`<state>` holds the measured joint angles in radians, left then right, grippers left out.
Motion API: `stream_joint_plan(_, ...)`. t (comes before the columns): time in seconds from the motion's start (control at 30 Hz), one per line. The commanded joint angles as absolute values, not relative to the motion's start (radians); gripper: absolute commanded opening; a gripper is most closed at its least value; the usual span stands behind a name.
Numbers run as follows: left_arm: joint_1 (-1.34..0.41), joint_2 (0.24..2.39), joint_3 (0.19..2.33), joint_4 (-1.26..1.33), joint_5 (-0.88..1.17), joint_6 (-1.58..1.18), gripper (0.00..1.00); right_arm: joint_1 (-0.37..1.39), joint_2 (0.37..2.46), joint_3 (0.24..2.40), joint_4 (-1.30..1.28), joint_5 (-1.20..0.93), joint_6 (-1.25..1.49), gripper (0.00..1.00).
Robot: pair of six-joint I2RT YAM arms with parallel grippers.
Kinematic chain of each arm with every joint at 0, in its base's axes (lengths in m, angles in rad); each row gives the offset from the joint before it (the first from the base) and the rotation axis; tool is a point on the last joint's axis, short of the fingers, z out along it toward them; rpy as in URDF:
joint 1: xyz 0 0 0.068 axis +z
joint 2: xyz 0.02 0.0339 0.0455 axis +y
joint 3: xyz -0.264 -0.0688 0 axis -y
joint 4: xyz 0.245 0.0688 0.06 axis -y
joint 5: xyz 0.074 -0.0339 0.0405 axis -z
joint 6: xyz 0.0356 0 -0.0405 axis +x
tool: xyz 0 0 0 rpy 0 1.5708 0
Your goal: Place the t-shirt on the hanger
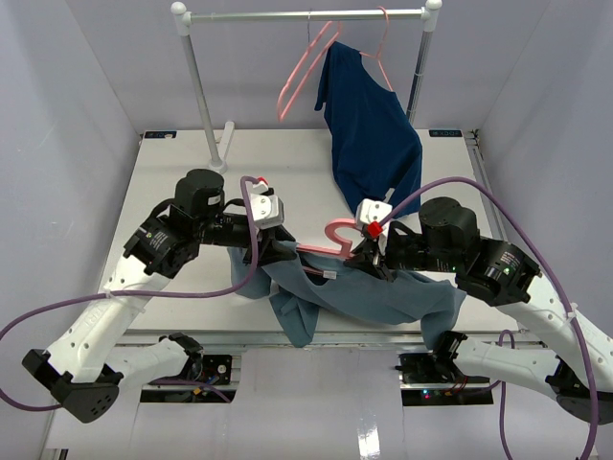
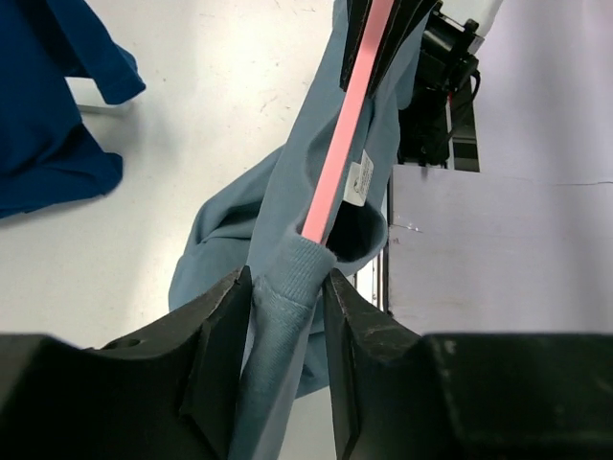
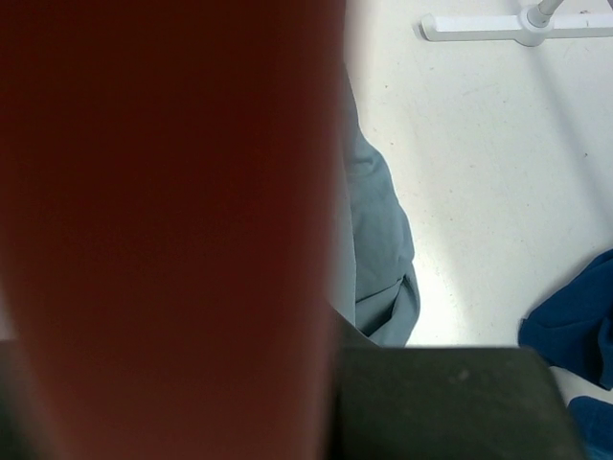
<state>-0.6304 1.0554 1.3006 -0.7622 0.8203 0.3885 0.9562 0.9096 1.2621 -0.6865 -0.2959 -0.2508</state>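
The slate blue-grey t-shirt [image 1: 383,297] droops over the table's near edge between my two arms. The pink hanger [image 1: 337,230] runs into its neck opening, hook pointing up. In the left wrist view the hanger's pink arm [image 2: 350,153] enters the ribbed collar of the t-shirt [image 2: 287,192], and my left gripper [image 2: 285,287] is closing with its jaws either side of that collar. From above, the left gripper [image 1: 273,251] sits at the shirt's left end. My right gripper [image 1: 369,251] is shut on the hanger just below the hook. The hanger [image 3: 172,230] fills the right wrist view as a red blur, with t-shirt cloth [image 3: 378,249] beside it.
A dark navy shirt [image 1: 369,134] hangs on a pink hanger from the metal rail [image 1: 306,15] at the back, its hem on the table [image 1: 192,172]. Another pink hanger [image 1: 306,67] hangs bare beside it. The rack's foot [image 3: 498,27] stands on the table.
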Motion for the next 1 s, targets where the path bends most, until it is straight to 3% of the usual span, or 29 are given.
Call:
stream_joint_plan(0.0,-0.633,1.061,1.317,-0.78,0.917,0.388,0.29,0.961,0.897,1.306,-0.556,-0.343,-0.246,0.08)
stream_joint_plan(0.37,-0.644,1.083,1.315,-0.773,0.944,0.357,0.35,0.962,0.922,1.292,-0.483,-0.354,-0.216,0.08)
stream_joint_plan(0.43,-0.646,1.084,1.308,-0.772,0.953,0.356,0.3,0.962,0.926,1.291,-0.477,-0.355,-0.213,0.08)
stream_joint_plan(0.5,-0.646,1.073,1.301,-0.772,0.933,0.373,0.08,0.962,0.925,1.284,-0.477,-0.346,-0.215,0.08)
stream_joint_plan(0.57,-0.646,1.058,1.29,-0.772,0.929,0.388,0.0,0.961,0.915,1.277,-0.476,-0.339,-0.215,0.08)
stream_joint_plan(0.77,-0.646,1.009,1.252,-0.728,0.89,0.411,0.0,0.961,0.89,1.258,-0.474,-0.29,-0.218,0.08)
stream_joint_plan(0.87,-0.646,0.999,1.249,-0.706,0.834,0.394,0.0,0.961,0.868,1.231,-0.47,-0.205,-0.201,0.23)
stream_joint_plan(0.93,-0.646,1.002,1.254,-0.704,0.808,0.381,0.0,0.96,0.843,1.206,-0.466,-0.122,-0.178,0.43)
stream_joint_plan(0.97,-0.646,1.002,1.257,-0.704,0.798,0.376,0.0,0.96,0.823,1.194,-0.464,-0.087,-0.169,0.46)
